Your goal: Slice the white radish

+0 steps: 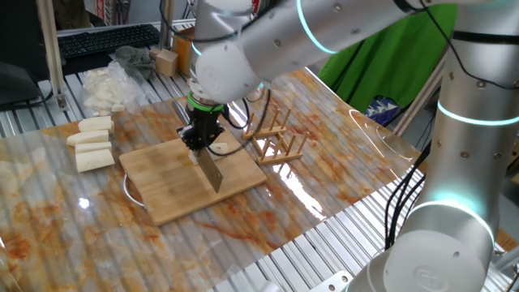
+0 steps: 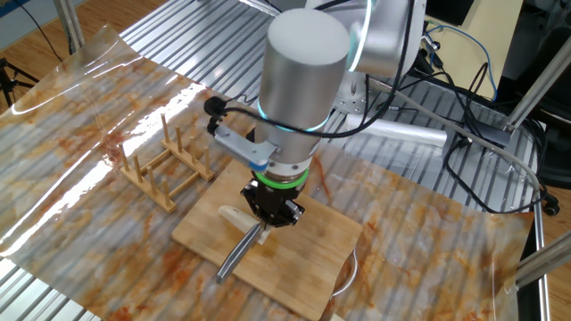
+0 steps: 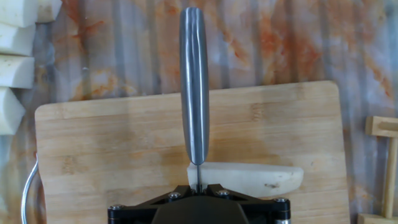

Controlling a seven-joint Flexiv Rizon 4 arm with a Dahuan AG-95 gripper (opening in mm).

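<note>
The white radish [image 3: 249,177] is a short cream chunk with a tapered end, lying on the wooden cutting board [image 3: 93,155] close under my hand. It also shows in one fixed view [image 1: 220,148] and in the other fixed view [image 2: 232,214]. My gripper [image 3: 198,186] is shut on a knife [image 3: 194,87], seen edge-on from its spine. The blade [image 1: 211,170] points down and forward over the board [image 1: 178,195], its base at the radish's left end. In the other fixed view the gripper [image 2: 272,212] holds the knife [image 2: 236,254] above the board [image 2: 303,267].
Several longer white blocks [image 1: 92,142] lie left of the board, also in the hand view [image 3: 12,62]. A heap of white scraps on clear plastic [image 1: 105,85] lies behind them. A wooden rack [image 1: 276,138] stands right of the board. A small wooden block [image 1: 166,61] is at the back.
</note>
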